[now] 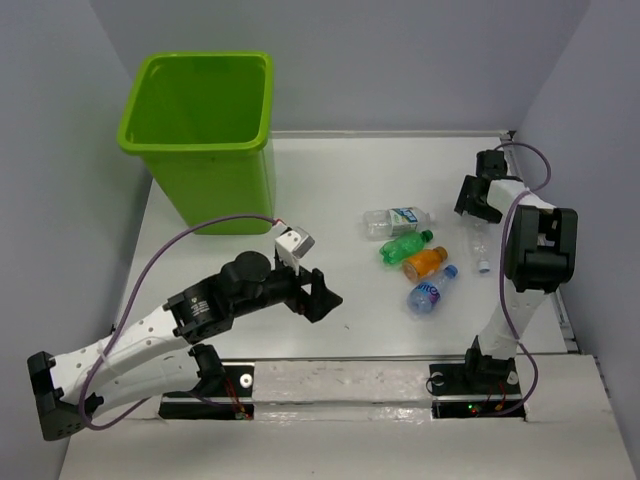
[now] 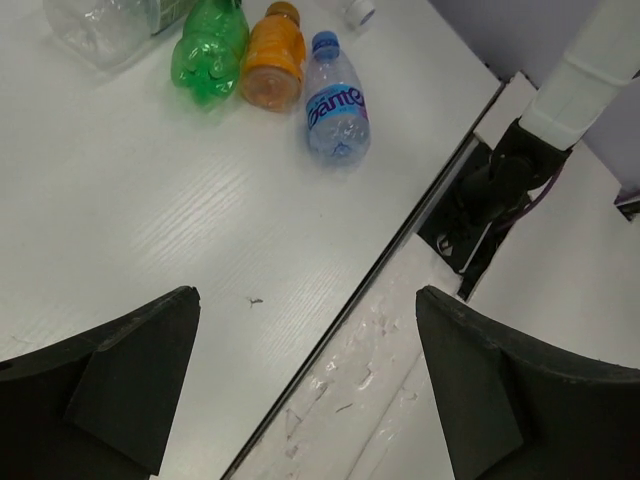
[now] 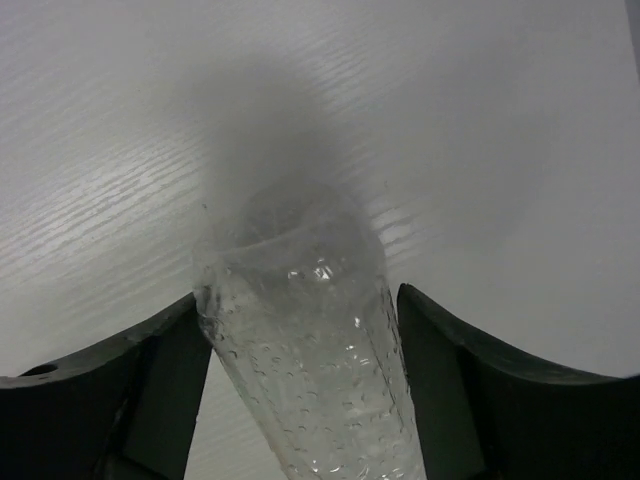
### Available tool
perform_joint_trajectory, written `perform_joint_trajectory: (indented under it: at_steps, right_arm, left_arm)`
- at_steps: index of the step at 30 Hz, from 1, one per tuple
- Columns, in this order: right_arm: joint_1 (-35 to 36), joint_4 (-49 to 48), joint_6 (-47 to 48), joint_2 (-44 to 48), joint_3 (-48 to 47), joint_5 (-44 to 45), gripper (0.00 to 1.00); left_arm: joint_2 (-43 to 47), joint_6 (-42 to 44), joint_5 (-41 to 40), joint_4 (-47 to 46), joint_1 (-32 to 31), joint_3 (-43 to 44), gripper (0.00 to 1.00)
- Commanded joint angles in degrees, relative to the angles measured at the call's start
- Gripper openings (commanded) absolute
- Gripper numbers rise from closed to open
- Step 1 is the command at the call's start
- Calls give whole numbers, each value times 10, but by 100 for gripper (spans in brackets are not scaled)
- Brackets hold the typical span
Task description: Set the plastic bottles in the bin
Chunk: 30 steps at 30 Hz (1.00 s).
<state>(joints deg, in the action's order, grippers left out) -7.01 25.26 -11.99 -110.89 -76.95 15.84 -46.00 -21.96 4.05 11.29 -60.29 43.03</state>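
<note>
Four bottles lie on their sides in a loose cluster mid-table in the overhead view. A clear bottle (image 1: pixel 395 222) with a green-and-blue label is at the top, then the green bottle (image 1: pixel 405 247), the orange bottle (image 1: pixel 425 263) and the blue-labelled bottle (image 1: pixel 431 291) with its blue cap, stepping down toward lower right. All four are well apart from the bin (image 1: pixel 200 130), which stands upright at upper left, bright lime-green with a rolled rim. A fifth one, the dimpled clear bottle (image 3: pixel 315 380), sits between the fingers (image 3: pixel 150 390) of the right gripper (image 3: pixel 298 300) at the right of the overhead frame. The fingers hug both flanks, but whether they're actually squeezing, I can't tell. The left gripper (image 2: pixel 305 300) hangs over the near part of the table, spread wide, nothing between its fingers. The table (image 1: pixel 330 180) is white with a faint wood grain, a dark seam (image 2: pixel 400 230) runs along its near edge, and pale grey walls (image 1: pixel 400 60) close it in at the back and both sides.
</note>
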Motion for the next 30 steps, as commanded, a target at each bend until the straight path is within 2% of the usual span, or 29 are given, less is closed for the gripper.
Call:
perform_joint_trajectory:
  at_steps: [1,3,5,10,13,15,18,22,25,28,29,30]
  right_arm:
    - [1,0,9,1,-20,43,68]
    - [1,-2,11,31,-16,77,59]
    - [1,-7,13,45,-15,96,58]
    - [30,-13,23,185,-29,136,54]
    - [98,-15,31,270,-56,123,52]
    - [167,-15,17,317,-86,118,51]
    - [239,-29,-43,342,-143,39,49]
    - [339,-122,-74,311,-233,3,48]
    - [387,-168,-79,228,-311,-31,48]
    - [431,-191,-80,105,-467,-62,49]
    - [451,-191,-78,35,-569,-70,49]
    - [459,-192,-75,34,-622,-77,49]
  left_arm:
    - [38,14,5,-19,0,-16,99]
    - [51,8,-17,-29,0,-41,99]
    - [57,2,-30,-28,1,-46,99]
    - [69,-5,-59,-10,1,-48,99]
    - [76,-9,-60,-9,1,-52,99]
    - [69,-11,-65,-1,1,-53,99]
    - [54,-12,-61,6,1,-51,99]
    - [39,-14,-24,5,0,-55,99]
    - [27,-13,-5,3,-4,-56,99]
    - [21,-12,-2,3,-12,-57,99]
    - [23,-12,-4,3,-12,-57,99]
    - [23,-11,-5,3,-12,-57,99]
